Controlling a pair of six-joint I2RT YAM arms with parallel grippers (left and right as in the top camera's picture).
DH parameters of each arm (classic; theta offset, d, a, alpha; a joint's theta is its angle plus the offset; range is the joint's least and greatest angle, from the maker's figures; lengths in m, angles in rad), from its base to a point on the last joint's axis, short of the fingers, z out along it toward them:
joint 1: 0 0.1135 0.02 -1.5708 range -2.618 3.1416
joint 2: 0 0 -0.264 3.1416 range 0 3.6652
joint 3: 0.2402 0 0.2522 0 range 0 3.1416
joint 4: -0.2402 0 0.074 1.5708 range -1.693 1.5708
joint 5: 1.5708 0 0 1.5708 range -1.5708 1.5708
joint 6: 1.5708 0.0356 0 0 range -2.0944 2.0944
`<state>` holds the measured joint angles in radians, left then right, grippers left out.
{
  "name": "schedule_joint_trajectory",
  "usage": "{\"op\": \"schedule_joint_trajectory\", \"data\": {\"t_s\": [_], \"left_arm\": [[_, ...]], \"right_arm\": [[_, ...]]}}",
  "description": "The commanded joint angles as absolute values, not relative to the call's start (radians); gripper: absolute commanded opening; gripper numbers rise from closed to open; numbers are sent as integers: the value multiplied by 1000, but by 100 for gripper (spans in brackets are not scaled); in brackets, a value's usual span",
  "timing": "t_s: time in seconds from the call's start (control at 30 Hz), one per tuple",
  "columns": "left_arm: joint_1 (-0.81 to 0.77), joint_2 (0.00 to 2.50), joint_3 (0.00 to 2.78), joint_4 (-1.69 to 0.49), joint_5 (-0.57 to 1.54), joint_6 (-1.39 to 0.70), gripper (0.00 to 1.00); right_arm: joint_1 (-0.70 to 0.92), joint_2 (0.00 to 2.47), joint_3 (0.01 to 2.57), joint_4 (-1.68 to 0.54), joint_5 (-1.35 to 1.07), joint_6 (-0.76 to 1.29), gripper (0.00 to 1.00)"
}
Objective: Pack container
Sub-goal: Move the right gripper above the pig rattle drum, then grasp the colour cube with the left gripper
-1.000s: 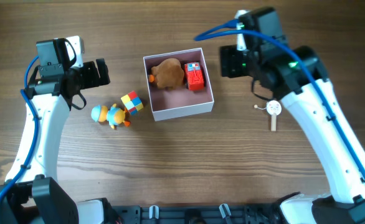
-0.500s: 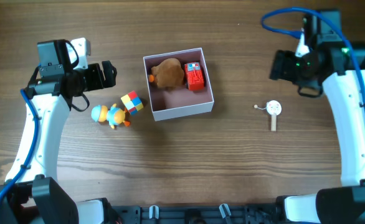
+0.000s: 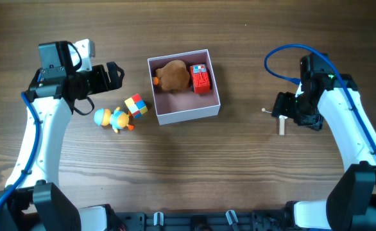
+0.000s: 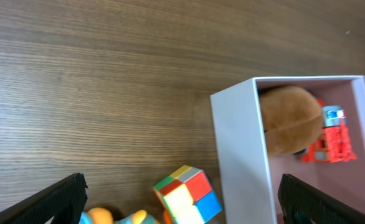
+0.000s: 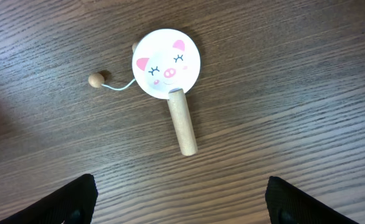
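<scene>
The container (image 3: 188, 116), a white box with a pink inside, sits mid-table and holds a brown plush (image 3: 173, 76) and a red toy (image 3: 201, 78). Left of it lie a colourful cube (image 3: 135, 106) and a blue-and-yellow duck toy (image 3: 113, 119). My left gripper (image 3: 116, 76) is open and empty, above the table beyond and left of the cube, short of the container. My right gripper (image 3: 279, 110) is open and empty over a pig-face rattle drum (image 5: 167, 64); only the rattle's wooden handle (image 3: 281, 128), bead and a sliver of its head show from overhead.
The plush (image 4: 288, 121) and the red toy (image 4: 332, 137) fill the container's far half; its near half is bare pink floor. The duck (image 4: 114, 216) lies just left of the cube. A small bead (image 5: 95, 79) on a string lies left of the rattle's head.
My right arm swung away from the container's right side, out to the far right, then down over the rattle. My left gripper edged slightly right towards the container.
</scene>
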<state>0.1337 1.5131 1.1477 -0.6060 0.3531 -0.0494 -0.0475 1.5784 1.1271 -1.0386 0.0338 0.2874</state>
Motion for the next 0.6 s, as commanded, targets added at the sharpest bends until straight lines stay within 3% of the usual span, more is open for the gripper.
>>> {"op": "schedule_joint_trajectory", "data": {"t_s": [0.0, 0.1, 0.23, 0.37, 0.4, 0.5, 0.57], "left_arm": [[133, 1519, 1166, -590, 412, -175, 100], [111, 1519, 1166, -648, 356, -215, 99], [-33, 1519, 1166, -776, 136, -318, 96], [-161, 1522, 1166, -780, 50, -470, 84], [-177, 1528, 1166, -780, 36, -490, 82], [-195, 1581, 1166, -780, -2, -550, 66], [-192, 1620, 1166, -780, -3, -574, 62]], "right_arm": [[-46, 1582, 1120, -1031, 25, 299, 87], [-46, 1582, 1120, -1028, 24, 299, 88], [-46, 1582, 1120, -1021, 25, 299, 88], [-46, 1582, 1120, -1022, 25, 299, 88], [-46, 1582, 1120, -1023, 25, 299, 88], [-46, 1582, 1120, -1023, 16, 299, 88], [-46, 1582, 1120, -1023, 12, 299, 88]]}}
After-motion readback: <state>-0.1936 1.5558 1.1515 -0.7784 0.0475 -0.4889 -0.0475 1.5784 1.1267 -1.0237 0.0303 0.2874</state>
